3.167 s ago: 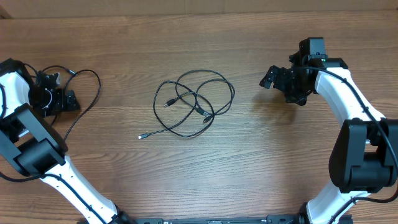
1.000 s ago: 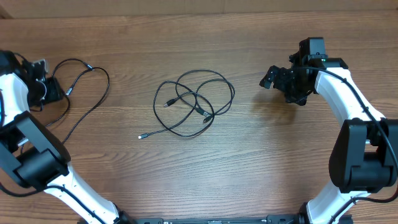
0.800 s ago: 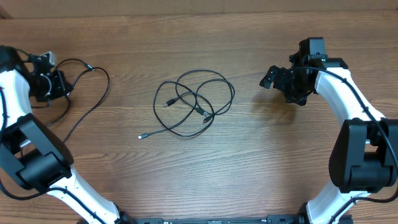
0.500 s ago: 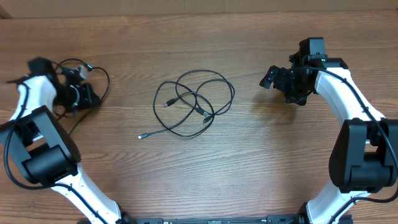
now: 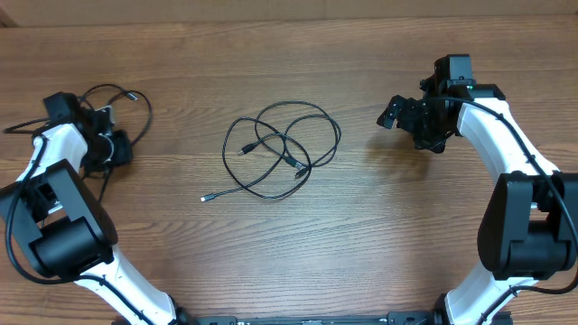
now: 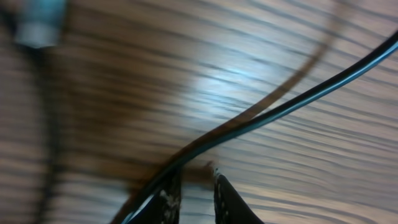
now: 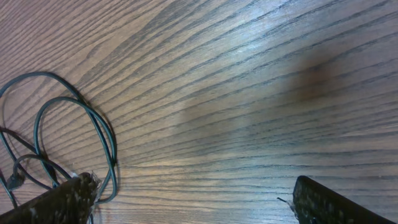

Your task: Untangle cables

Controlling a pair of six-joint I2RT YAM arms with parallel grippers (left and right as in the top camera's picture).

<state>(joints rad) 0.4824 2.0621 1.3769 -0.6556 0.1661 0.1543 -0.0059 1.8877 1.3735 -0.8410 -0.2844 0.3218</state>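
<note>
Left end effector (image 6: 194, 186) at far-left edge of brown wood-grain worktop (image 5: 361, 235), fingers nearly together. Thin black cord (image 6: 273, 112) runs to its tips; I cannot tell if gripped. Tangled loops of thin black cables (image 5: 291, 161) lie mid-worktop. Right end effector (image 7: 196, 199) released, spread wide, well apart from tangle.

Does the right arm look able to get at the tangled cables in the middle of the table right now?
Probably yes. The right gripper is open, only bare table lies between it and the cables, and the left gripper is far off at the left side.
</note>
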